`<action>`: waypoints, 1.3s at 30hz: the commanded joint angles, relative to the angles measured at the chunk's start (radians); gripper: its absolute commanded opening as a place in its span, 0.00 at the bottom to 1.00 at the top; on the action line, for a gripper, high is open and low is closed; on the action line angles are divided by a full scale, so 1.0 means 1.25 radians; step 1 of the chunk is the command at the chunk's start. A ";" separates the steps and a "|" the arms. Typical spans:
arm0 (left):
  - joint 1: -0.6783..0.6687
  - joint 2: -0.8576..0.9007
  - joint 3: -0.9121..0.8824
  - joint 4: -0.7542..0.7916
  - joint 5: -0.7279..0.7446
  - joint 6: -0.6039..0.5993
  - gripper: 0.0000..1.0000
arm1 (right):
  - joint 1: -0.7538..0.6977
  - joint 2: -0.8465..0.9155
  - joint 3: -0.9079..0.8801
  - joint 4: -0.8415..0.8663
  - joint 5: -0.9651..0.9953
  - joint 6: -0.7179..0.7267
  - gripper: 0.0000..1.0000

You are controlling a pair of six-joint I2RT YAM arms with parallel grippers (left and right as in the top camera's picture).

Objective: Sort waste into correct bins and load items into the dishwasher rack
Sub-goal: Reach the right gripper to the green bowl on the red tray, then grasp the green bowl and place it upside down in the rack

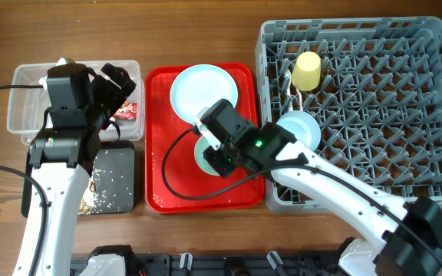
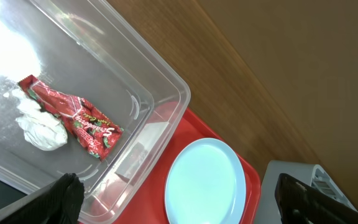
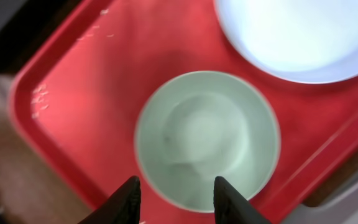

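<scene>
The red-and-clear wrapper (image 2: 73, 115) and a crumpled white tissue (image 2: 42, 129) lie in the clear tub (image 2: 148, 93). My left gripper (image 2: 182, 202) hangs wide open above the tub's corner, holding nothing. The pale blue plate (image 1: 203, 92) and the mint-green bowl (image 3: 207, 140) rest on the red tray (image 3: 86, 81). Above the bowl's near rim is my right gripper (image 3: 176, 199), open, with one fingertip (image 3: 126, 199) outside the rim and the other over the bowl. The view is blurred. A yellow cup (image 1: 308, 70) and a small pale blue bowl (image 1: 298, 129) sit in the dishwasher rack (image 1: 374, 100).
The black tray (image 1: 117, 165) with white rice crumbs (image 1: 98, 192) lies in front of the clear tub (image 1: 29, 107). The red tray (image 1: 159, 138) sits between the bins and the rack. Bare wooden table shows behind the tub.
</scene>
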 commanded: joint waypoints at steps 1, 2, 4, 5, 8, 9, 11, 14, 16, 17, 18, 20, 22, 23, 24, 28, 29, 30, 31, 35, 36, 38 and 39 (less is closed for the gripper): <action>0.007 0.002 0.009 0.000 0.003 0.002 1.00 | 0.018 0.017 -0.031 -0.003 -0.055 -0.018 0.38; 0.007 0.002 0.009 0.000 0.003 0.002 1.00 | 0.023 0.029 -0.045 0.007 -0.055 -0.018 0.36; 0.007 0.002 0.009 0.000 0.003 0.002 1.00 | 0.033 0.052 -0.059 0.024 -0.055 -0.019 0.34; 0.007 0.002 0.009 0.000 0.003 0.002 1.00 | 0.038 0.064 -0.063 0.034 -0.055 -0.019 0.34; 0.007 0.002 0.009 0.000 0.003 0.002 1.00 | 0.053 0.107 -0.065 0.061 -0.055 -0.018 0.33; 0.007 0.002 0.009 0.000 0.003 0.002 1.00 | 0.058 0.133 -0.065 0.078 -0.055 -0.021 0.33; 0.007 0.002 0.009 0.000 0.003 0.002 1.00 | 0.059 0.160 -0.065 0.092 -0.054 -0.038 0.33; 0.007 0.002 0.009 0.000 0.003 0.002 1.00 | 0.058 0.194 -0.065 0.105 -0.018 -0.038 0.28; 0.007 0.002 0.009 0.000 0.003 0.002 1.00 | 0.058 0.193 -0.064 0.105 -0.018 -0.037 0.26; 0.007 0.002 0.009 0.000 0.003 0.002 1.00 | 0.058 0.193 -0.061 0.102 -0.018 -0.035 0.23; 0.007 0.002 0.009 0.000 0.003 0.002 1.00 | 0.058 0.193 -0.055 0.095 -0.019 -0.035 0.19; 0.007 0.002 0.009 0.000 0.003 0.002 1.00 | 0.059 0.182 -0.035 0.083 -0.022 -0.020 0.15; 0.007 0.002 0.009 0.000 0.003 0.002 1.00 | 0.058 0.158 -0.011 0.083 -0.022 0.012 0.07; 0.007 0.002 0.009 0.000 0.003 0.002 1.00 | 0.058 0.136 0.005 0.080 -0.021 0.029 0.04; 0.007 0.002 0.009 0.000 0.003 0.002 1.00 | 0.058 0.110 0.019 0.076 -0.021 0.042 0.04; 0.007 0.002 0.009 0.000 0.003 0.002 1.00 | 0.004 -0.045 0.081 0.038 -0.024 0.096 0.04; 0.007 0.002 0.009 0.000 0.003 0.002 1.00 | -0.031 -0.089 0.085 0.039 -0.042 0.102 0.04; 0.007 0.002 0.009 0.000 0.003 0.002 1.00 | -0.078 -0.135 0.085 0.040 -0.071 0.114 0.04; 0.007 0.002 0.009 0.000 0.003 0.002 1.00 | -0.137 -0.177 0.085 0.037 -0.123 0.119 0.04; 0.007 0.002 0.009 0.000 0.003 0.002 1.00 | -0.461 -0.271 0.085 0.000 -0.478 0.138 0.04; 0.007 0.002 0.009 0.000 0.003 0.002 1.00 | -0.544 -0.272 0.083 -0.022 -0.575 0.131 0.04; 0.007 0.002 0.009 0.000 0.003 0.002 1.00 | -0.703 -0.254 0.068 -0.060 -0.783 0.096 0.05; 0.007 0.002 0.009 0.000 0.003 0.002 1.00 | -0.753 -0.243 0.060 -0.067 -0.864 0.074 0.04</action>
